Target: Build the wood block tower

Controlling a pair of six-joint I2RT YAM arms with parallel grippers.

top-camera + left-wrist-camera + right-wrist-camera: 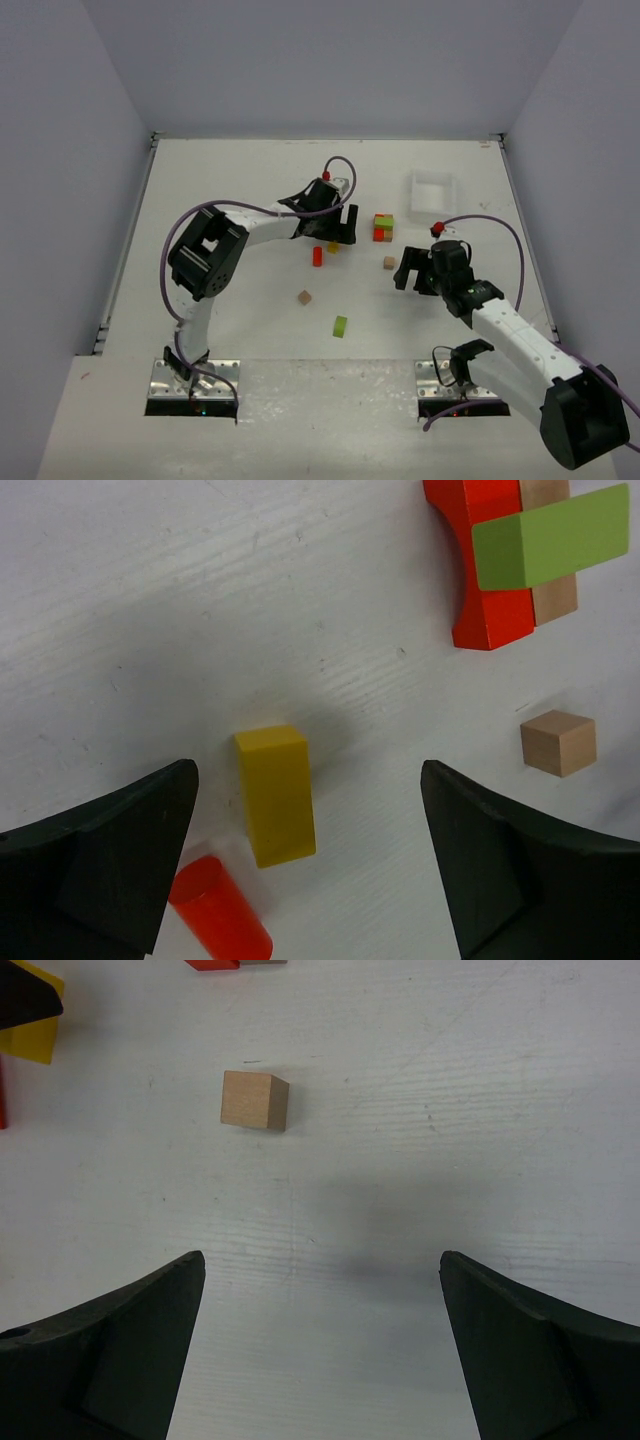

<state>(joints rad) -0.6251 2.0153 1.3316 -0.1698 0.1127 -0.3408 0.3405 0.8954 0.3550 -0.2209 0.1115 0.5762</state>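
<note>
Hovering wide open, your left hand point(307, 772) straddles the yellow bar point(276, 795), lined up to grasp it for the tower point(384, 227).

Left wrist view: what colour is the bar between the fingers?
Yellow bar; best in the left wrist view.

The bar point(275, 795) is yellow (the cube point(558, 742) brown).

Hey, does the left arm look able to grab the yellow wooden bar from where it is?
Probably yes. Its fingers stand open, and the yellow wooden bar stands upright between them in the wrist view, with nothing on top of it. The red wooden cylinder close beside it might get nudged.
</note>
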